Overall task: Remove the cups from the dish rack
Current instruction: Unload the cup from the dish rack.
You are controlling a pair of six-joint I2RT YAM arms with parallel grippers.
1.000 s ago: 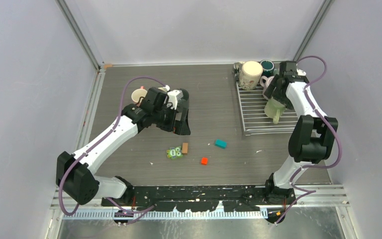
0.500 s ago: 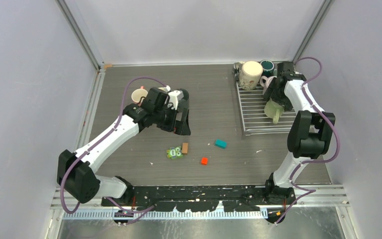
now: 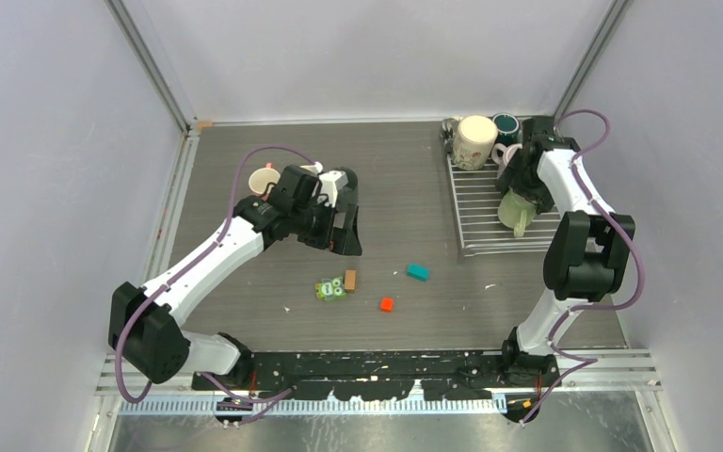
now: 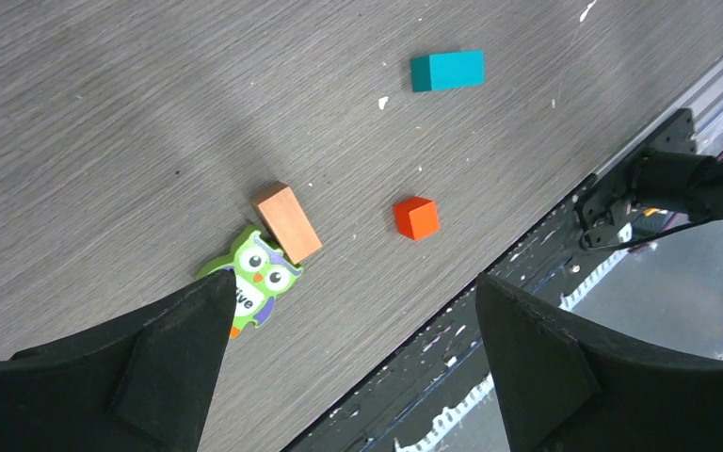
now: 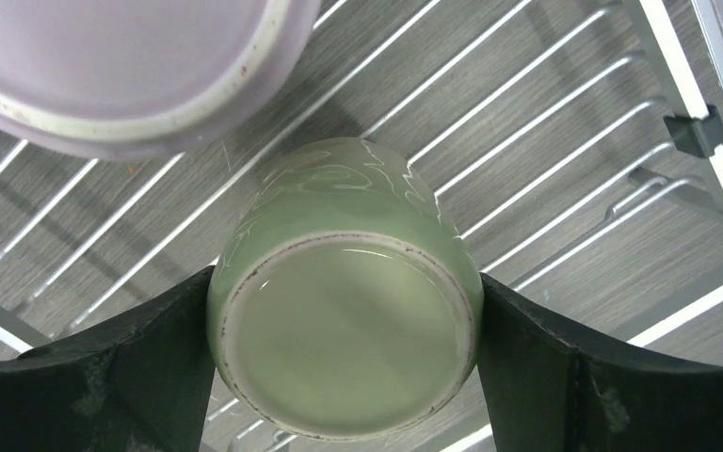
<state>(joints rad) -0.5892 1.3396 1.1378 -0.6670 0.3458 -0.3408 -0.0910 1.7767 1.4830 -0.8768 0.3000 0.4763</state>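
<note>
The dish rack (image 3: 486, 224) lies at the back right of the table. On its right side a pale green cup (image 3: 514, 211) stands upside down, and my right gripper (image 3: 520, 191) reaches down over it. In the right wrist view both fingers (image 5: 151, 367) press the sides of this cup (image 5: 344, 311), base toward the camera, over the rack bars (image 5: 565, 122). A cream cup (image 3: 475, 141), a dark teal cup (image 3: 506, 124) and a mauve-pink cup (image 3: 506, 153) crowd the rack's far end; the mauve-pink cup (image 5: 122, 66) shows beside the green one. My left gripper (image 3: 346, 235) hangs open over the table, holding nothing.
One more cup (image 3: 264, 179) stands on the table behind the left arm. A teal block (image 3: 418, 272), a red block (image 3: 387, 304), a brown block (image 3: 350, 280) and an owl figure (image 3: 329, 290) lie mid-table. The enclosure wall runs close to the rack's right side.
The right gripper has narrowed round the pale green cup until both fingers touch it, and the cup has shifted slightly left. The left arm has not moved.
</note>
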